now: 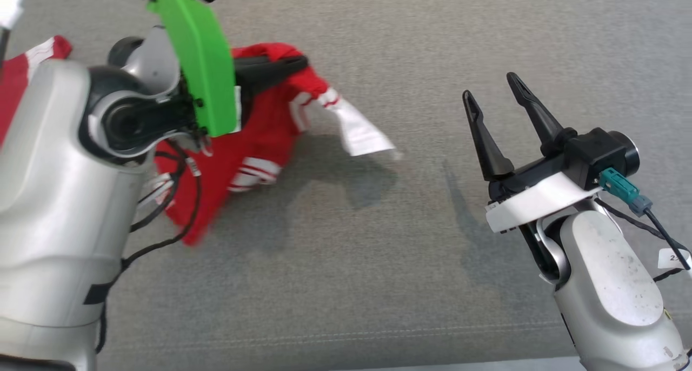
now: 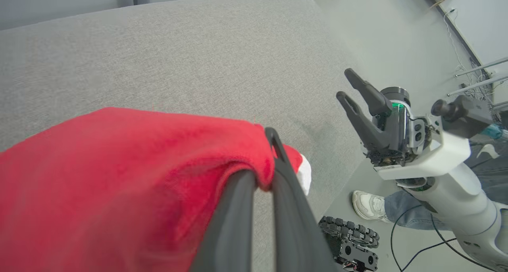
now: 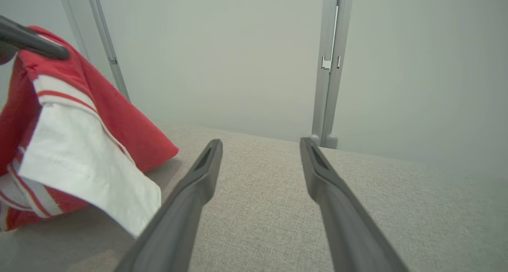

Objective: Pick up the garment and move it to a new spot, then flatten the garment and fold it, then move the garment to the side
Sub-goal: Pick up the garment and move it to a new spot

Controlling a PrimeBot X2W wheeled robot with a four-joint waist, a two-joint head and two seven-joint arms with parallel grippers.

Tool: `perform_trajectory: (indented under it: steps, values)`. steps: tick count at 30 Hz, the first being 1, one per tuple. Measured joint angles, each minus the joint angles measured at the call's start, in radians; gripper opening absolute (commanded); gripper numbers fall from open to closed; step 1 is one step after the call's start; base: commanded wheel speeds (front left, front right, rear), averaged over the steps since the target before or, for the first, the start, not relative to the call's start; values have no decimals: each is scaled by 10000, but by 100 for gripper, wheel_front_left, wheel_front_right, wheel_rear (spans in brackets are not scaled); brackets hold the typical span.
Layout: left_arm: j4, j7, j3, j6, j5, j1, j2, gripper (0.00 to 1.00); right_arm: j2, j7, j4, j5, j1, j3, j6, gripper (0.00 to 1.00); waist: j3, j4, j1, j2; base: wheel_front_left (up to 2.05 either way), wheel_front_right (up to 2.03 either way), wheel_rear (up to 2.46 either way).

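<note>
The garment (image 1: 254,144) is red with white stripes and a white part, and it hangs bunched from my left gripper (image 1: 303,63), which is shut on its top fold. In the left wrist view the red cloth (image 2: 119,177) drapes over the closed fingers (image 2: 285,184). Its lower end reaches the grey cloth surface (image 1: 378,263). My right gripper (image 1: 494,92) stands open and empty well to the right of the garment. In the right wrist view the open gripper (image 3: 261,143) points past the garment (image 3: 79,153), which hangs at the left.
More red and white cloth (image 1: 32,63) shows behind my left arm at the far left. A seam marks the surface's near edge (image 1: 378,336). Beside the surface, a person's shoe (image 2: 367,204) and the robot's wheels (image 2: 349,232) are on the floor. Metal posts (image 3: 329,66) stand behind.
</note>
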Motion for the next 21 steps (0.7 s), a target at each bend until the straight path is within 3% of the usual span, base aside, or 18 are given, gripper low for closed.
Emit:
perform_trajectory:
  steps: [6,13,21]
  values:
    - [-4,-104,-355,0,6,-426,-938,0,115,0,-230,40,269,-337,-119,100,-56,-814,0,0,0,0,0]
    - [-194,-731,-453,0,-474,-853,-2458,0,293,-2,-359,128,506,-627,-336,100,-1,-1805,0,0,0,0,0]
    - [-186,-2353,591,0,-895,-1594,-2084,0,422,0,-228,209,596,-474,-274,100,-1,-3074,0,0,0,0,0]
